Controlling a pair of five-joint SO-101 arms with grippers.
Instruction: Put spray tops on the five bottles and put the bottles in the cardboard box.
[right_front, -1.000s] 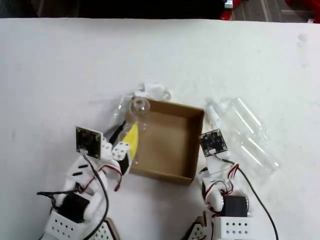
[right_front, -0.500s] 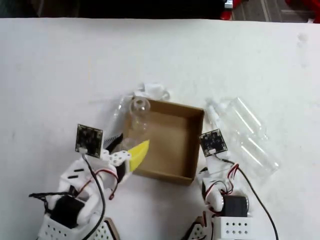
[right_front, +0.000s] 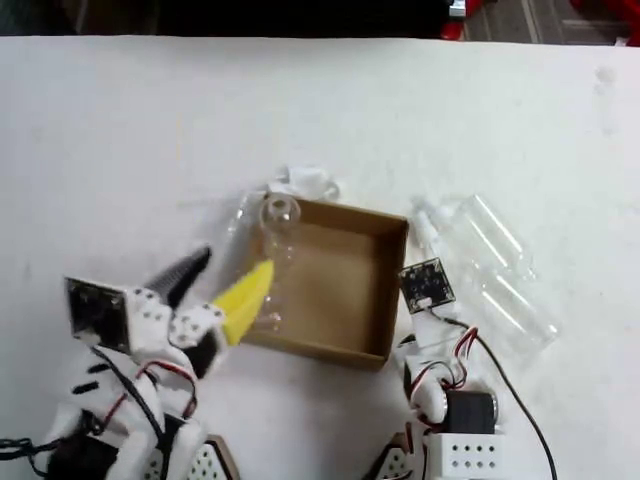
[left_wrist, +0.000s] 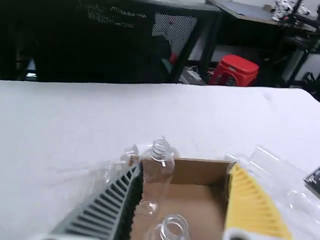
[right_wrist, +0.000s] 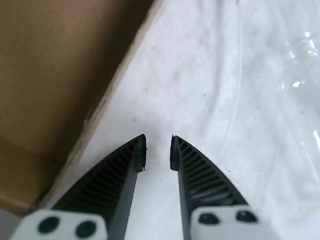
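The right gripper (right_wrist: 157, 150) is shown closest to the arm bases, low over the table (right_front: 120, 150) just outside the right wall of the cardboard box (right_front: 385, 290). Its dark jaws are parted by only a narrow gap, and nothing is held between them.

The left gripper (right_front: 238, 260) is held at the box's left wall, raised above it. Its jaws are spread wide, the yellow one over the box's left edge and the dark grey one outside that wall, and nothing is gripped. In the left wrist view, the left gripper (left_wrist: 185, 167) frames the inside of the box between its two jaws.

In that same view the open neck of a clear bottle (left_wrist: 172, 227) is seen inside the box, near its left wall. Farther in, an upright bottle (right_front: 278, 215) is stood in the box's far left corner, its threaded neck bare.

To the right of the box, two more clear bottles are laid on the table: the nearer lying bottle (right_front: 515, 305) and, touching it, the farther lying bottle (right_front: 490, 240). A white spray top (right_front: 424, 214) is seen at the farther one's box-side end; whether it is screwed on cannot be told.

A cluster of loose white spray tops (right_front: 300, 182) is left just beyond the box's far left corner.
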